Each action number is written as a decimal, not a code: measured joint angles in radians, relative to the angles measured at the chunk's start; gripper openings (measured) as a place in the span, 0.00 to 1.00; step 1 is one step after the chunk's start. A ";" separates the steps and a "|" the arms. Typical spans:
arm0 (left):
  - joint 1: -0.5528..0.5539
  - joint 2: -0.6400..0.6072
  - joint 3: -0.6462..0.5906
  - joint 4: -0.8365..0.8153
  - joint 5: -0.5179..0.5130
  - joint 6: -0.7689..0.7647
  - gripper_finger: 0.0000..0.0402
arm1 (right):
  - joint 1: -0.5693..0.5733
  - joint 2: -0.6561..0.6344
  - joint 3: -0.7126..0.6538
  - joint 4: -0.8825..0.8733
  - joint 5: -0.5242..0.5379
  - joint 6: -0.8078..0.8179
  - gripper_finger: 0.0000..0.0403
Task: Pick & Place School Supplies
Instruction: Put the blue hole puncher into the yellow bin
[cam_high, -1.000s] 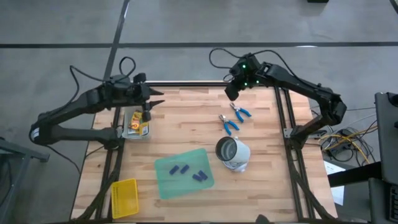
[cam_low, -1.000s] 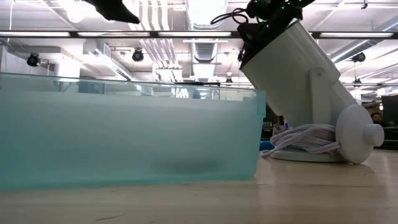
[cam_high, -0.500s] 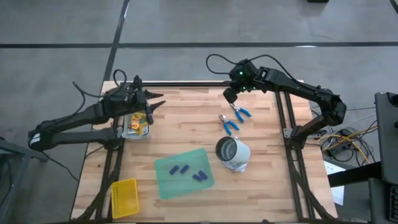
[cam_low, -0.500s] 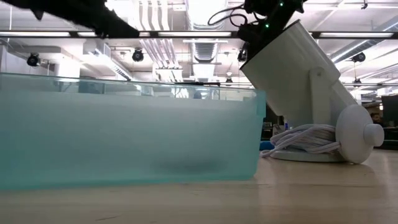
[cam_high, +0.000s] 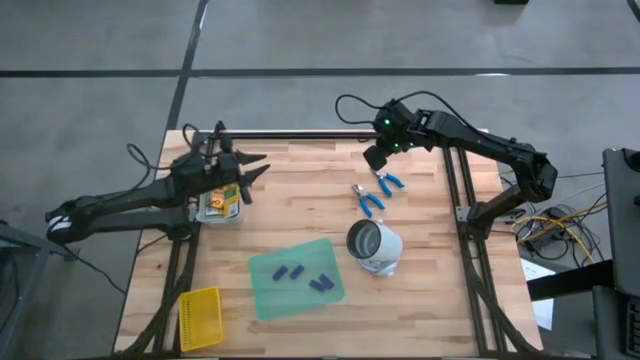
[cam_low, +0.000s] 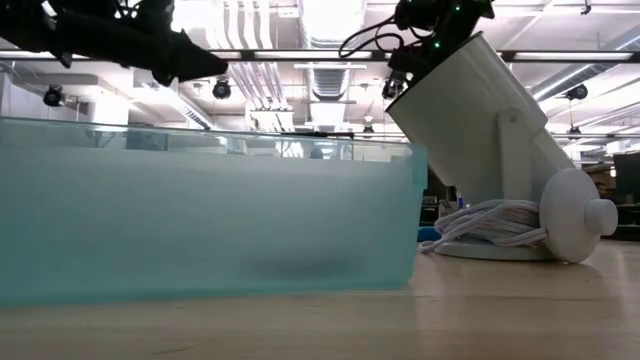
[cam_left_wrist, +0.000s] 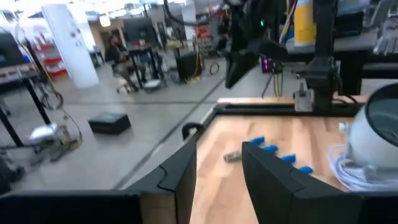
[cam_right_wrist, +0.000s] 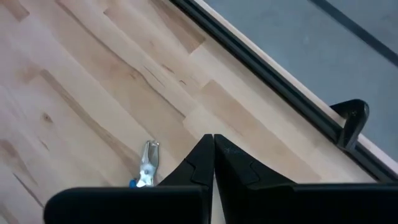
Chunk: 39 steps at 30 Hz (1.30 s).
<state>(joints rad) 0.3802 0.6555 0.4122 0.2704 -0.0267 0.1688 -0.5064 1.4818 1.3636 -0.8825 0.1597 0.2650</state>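
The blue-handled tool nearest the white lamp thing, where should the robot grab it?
Probably around the middle, where metal meets blue handles, coming straight down from above. That blue-handled tool lies flat on the table, apart from its twin, so fingers could close across its narrow width. The right gripper hovers closest, shut.

Four purple-blue oblong pieces (cam_high: 300, 276) lie in one translucent green bin (cam_high: 262, 292). Two blue-handled metal tools (cam_high: 377, 191) lie near the table's far edge. One crayon box (cam_high: 221, 204), one yellow mesh basket (cam_high: 200, 318) and one white lamp-like device (cam_high: 376, 247).
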 joint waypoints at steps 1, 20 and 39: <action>0.000 0.000 0.000 -0.013 0.006 -0.010 0.33 | 0.000 0.000 0.000 0.000 0.000 -0.012 0.02; 0.000 -0.003 -0.003 -0.018 0.088 -0.065 0.33 | -0.002 -0.015 -0.003 0.008 -0.003 -0.254 0.02; 0.000 0.001 -0.009 -0.034 0.080 -0.064 0.33 | 0.000 -0.056 -0.016 0.001 -0.063 -0.273 0.02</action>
<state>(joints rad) 0.3805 0.6567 0.4030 0.2363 0.0528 0.1043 -0.5068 1.4258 1.3473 -0.8820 0.0967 -0.0083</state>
